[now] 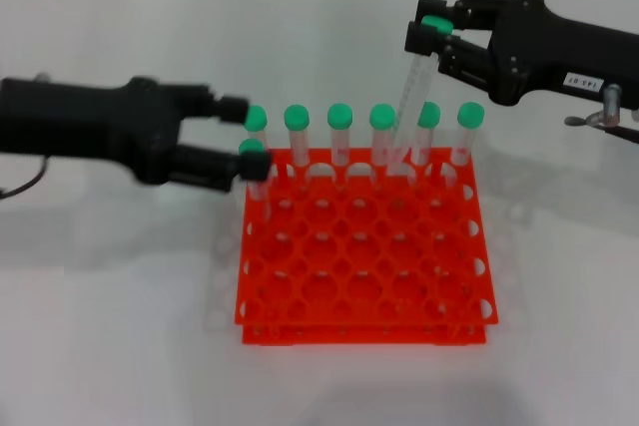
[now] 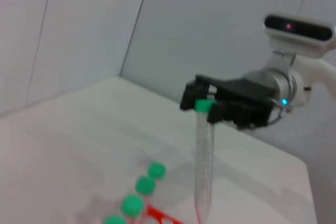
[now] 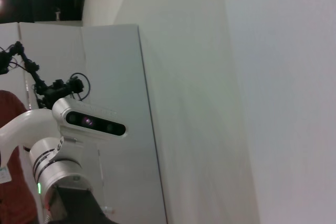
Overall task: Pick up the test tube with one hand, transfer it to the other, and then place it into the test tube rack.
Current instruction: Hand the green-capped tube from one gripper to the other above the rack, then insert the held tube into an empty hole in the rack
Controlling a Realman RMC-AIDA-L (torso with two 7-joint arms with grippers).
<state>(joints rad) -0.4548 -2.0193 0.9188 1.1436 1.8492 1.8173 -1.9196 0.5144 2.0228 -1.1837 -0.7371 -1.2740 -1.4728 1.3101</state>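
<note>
one test tube (image 1: 414,97) is hanging from the right gripper (image 1: 431,39), whose jaws are pinching it by the green cap, tilted, with its tip dipping at the back row of the test tube rack (image 1: 364,256) between standing capped tubes (image 1: 339,132). to seat it well, the gripper is needing to straighten the tube upright over a free hole, then lower slowly before letting go. the left gripper (image 1: 242,132) is waiting at the rack's back left corner, jaws spread and holding nothing.

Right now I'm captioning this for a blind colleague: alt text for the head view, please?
The right tool holds a green-capped test tube by its cap, tilted, its tip over the back row of an orange-red test tube rack. The left tool is open beside the rack's back-left corner.
</note>
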